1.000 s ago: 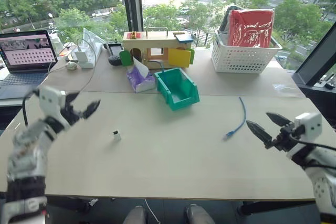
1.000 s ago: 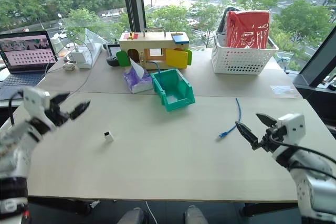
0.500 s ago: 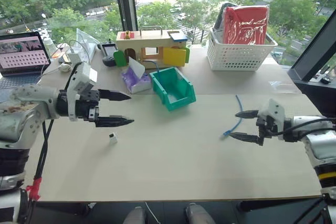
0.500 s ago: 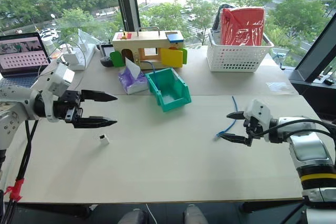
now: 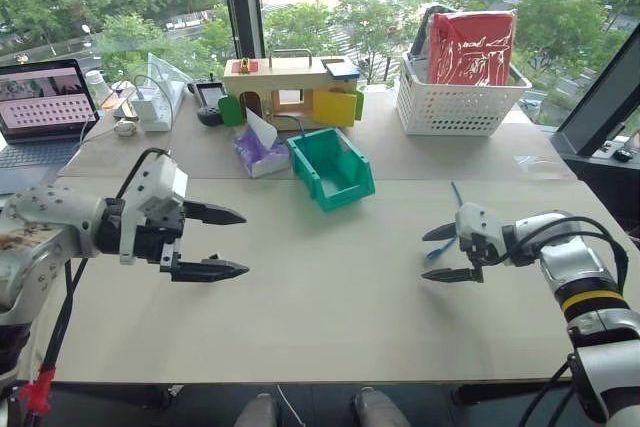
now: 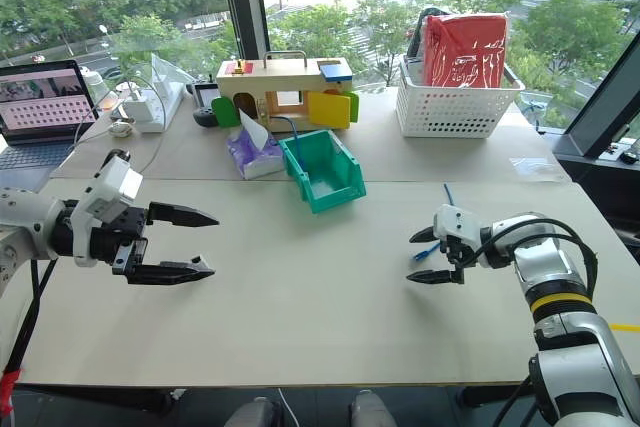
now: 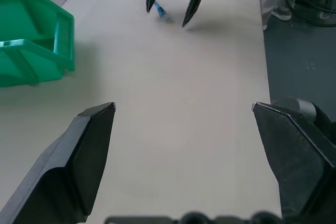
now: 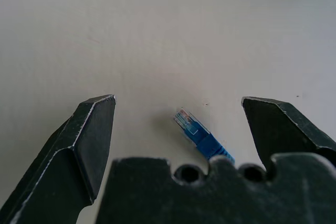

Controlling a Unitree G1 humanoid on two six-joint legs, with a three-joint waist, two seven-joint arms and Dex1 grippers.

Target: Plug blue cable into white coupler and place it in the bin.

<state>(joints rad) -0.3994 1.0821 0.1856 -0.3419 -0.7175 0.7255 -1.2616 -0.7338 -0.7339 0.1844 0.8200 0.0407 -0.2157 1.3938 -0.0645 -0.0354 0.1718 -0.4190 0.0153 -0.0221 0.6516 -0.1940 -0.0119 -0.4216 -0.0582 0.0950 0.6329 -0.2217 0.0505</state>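
The blue cable (image 5: 458, 209) lies on the table at the right, and its near plug (image 8: 197, 135) rests on the tabletop between the fingers of my right gripper (image 5: 425, 257). That gripper is open and low over the table, touching nothing. My left gripper (image 5: 244, 243) hovers open above the left part of the table and points right. The white coupler is partly hidden, with the left gripper's lower finger (image 5: 205, 269) over the spot where it lay. The green bin (image 5: 352, 190) stands empty at the table's middle back. In the left wrist view the bin (image 7: 31, 40) and the right gripper (image 7: 167, 17) both show.
A white lattice basket (image 5: 460, 107) holding a red bag stands at the back right. A wooden toy house (image 5: 295, 87) and a purple tissue pack (image 5: 258, 154) sit behind and left of the bin. A laptop (image 5: 40, 112) and a power strip (image 5: 155, 105) are at the far left.
My left gripper swung in from the left edge, now pointing right above the coupler's spot. My right gripper came down and leftward, straddling the cable's near plug. Both stayed open.
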